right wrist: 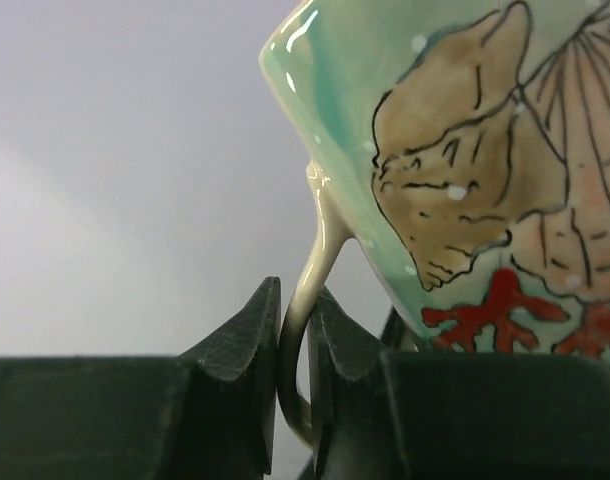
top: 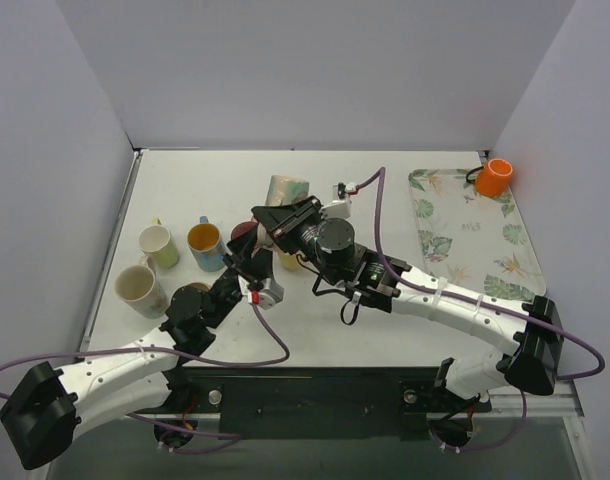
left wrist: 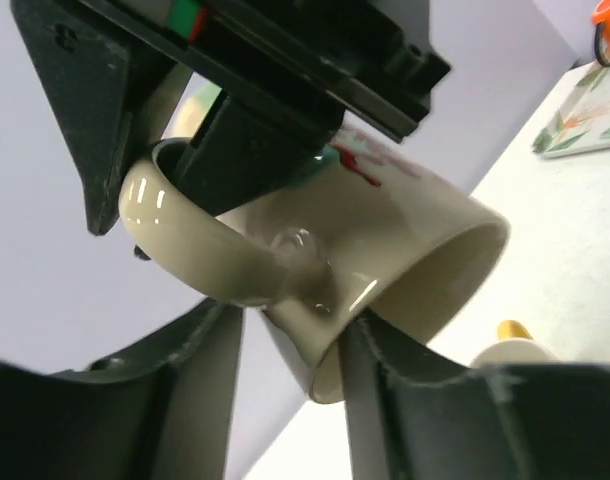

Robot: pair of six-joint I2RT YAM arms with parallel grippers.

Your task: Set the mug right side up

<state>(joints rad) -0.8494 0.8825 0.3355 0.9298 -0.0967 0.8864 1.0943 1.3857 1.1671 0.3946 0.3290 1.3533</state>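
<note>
The mug (top: pixel 288 189) is cream with a teal, leaf and red coral pattern, and it is held in the air above the table's middle. My right gripper (top: pixel 282 215) is shut on its thin handle (right wrist: pixel 320 250), with the painted mug body (right wrist: pixel 485 150) just above the right gripper's jaws (right wrist: pixel 295 350). In the left wrist view the mug (left wrist: pixel 385 220) is tilted with its mouth facing down and right. My left gripper (left wrist: pixel 293 400) straddles the wall at the rim beside the handle (left wrist: pixel 195 255). One finger (left wrist: pixel 405 400) is inside the mouth and a small gap shows at the other. In the top view my left gripper (top: pixel 253 243) is just below the right one.
Three mugs stand at the table's left: a white-green one (top: pixel 155 243), a blue one with a yellow inside (top: pixel 205 243) and a cream one (top: pixel 140 288). An orange mug (top: pixel 494 177) stands on a leaf-print mat (top: pixel 465 225) at the right. A yellowish object (top: pixel 288 260) lies under my right arm.
</note>
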